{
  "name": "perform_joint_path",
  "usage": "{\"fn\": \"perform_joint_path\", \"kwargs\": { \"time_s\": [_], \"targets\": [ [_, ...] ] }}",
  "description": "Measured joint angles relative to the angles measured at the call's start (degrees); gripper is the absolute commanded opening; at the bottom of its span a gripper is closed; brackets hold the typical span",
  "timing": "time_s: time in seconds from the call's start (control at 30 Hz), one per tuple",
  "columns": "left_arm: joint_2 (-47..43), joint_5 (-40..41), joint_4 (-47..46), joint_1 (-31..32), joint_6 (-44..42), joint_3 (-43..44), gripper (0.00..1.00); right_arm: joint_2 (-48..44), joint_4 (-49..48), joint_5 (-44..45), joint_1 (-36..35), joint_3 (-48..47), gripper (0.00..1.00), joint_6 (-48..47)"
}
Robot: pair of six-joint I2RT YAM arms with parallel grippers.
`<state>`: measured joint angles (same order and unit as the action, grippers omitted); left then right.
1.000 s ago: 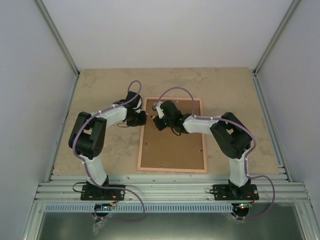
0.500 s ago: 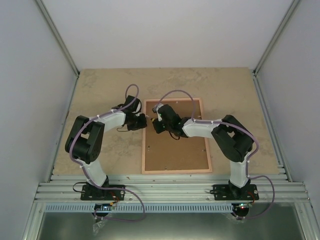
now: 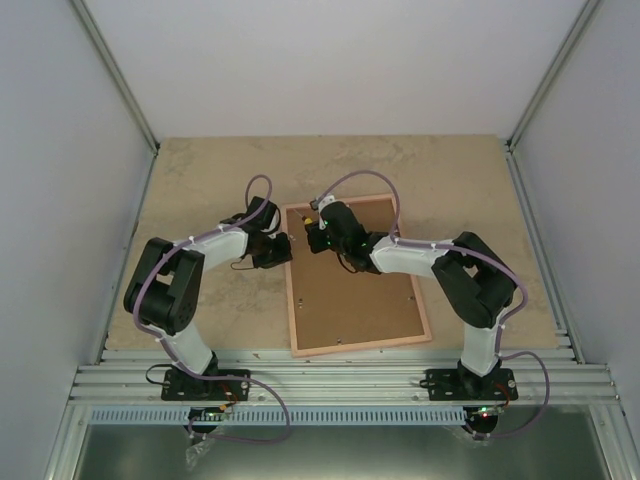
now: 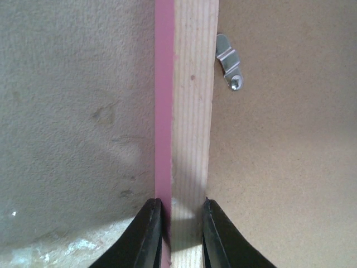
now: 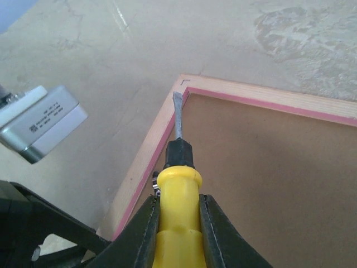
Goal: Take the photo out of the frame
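Note:
The pink frame (image 3: 352, 277) lies face down on the table, its brown fibreboard back up and slightly rotated. The photo is hidden under the backing. My left gripper (image 3: 284, 248) is shut on the frame's left rail (image 4: 187, 111), one finger on the pink outer edge, one on the inner wood edge. A metal clip (image 4: 228, 61) sits on the backing beside the rail. My right gripper (image 3: 322, 232) is shut on a yellow-handled screwdriver (image 5: 177, 218). Its flat blade tip (image 5: 177, 106) points at the frame's far left corner (image 5: 181, 84).
The beige stone-pattern table (image 3: 210, 170) surrounds the frame. The left wrist's grey camera box (image 5: 39, 123) shows to the left in the right wrist view. Aluminium rails (image 3: 340, 375) run along the near edge, and white walls enclose the sides.
The frame has turned, its near end swinging right and its far left corner shifting left. The left gripper moved slightly toward the near edge with it, and the right gripper rose.

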<state>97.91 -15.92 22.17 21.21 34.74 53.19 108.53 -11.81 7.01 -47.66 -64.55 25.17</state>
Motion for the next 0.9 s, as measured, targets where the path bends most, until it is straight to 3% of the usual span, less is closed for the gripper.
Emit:
{"fn": "perform_joint_path", "kwargs": {
  "time_s": [0.43, 0.9],
  "targets": [
    [-0.07, 1.01, 1.46, 0.17, -0.31, 0.5, 0.0, -1.11, 4.35, -8.81, 0.13, 5.35, 0.0, -2.75],
    [-0.04, 1.22, 1.79, 0.17, -0.42, 0.61, 0.0, 0.66, 3.32, -14.12, 0.22, 5.07, 0.0, -3.1]
  ]
}}
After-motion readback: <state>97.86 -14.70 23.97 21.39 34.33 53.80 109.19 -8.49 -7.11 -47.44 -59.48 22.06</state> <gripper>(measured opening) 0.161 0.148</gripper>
